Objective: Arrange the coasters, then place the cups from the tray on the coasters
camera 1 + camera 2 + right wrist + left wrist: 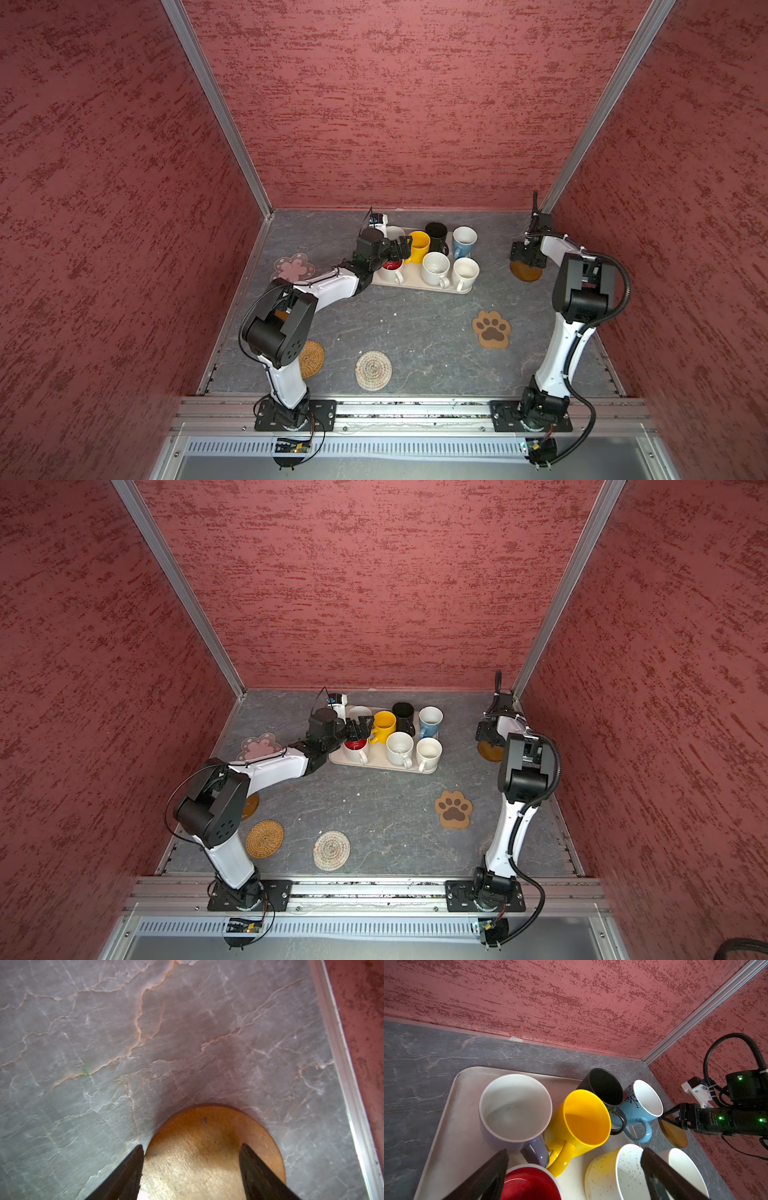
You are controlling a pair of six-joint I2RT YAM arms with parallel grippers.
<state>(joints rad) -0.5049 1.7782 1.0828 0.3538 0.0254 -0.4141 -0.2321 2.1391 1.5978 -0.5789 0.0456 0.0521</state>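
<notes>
Seven cups stand on the tray at twelve o'clock, none yet on the coasters, and we find the left gripper wide open above them, the right gripper part-open astride a wooden disc at two o'clock.

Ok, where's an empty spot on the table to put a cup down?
The big bare patch of table lies in the middle, between the tray, the paw coaster and the beige woven coaster. The tray itself is crowded with cups.
</notes>
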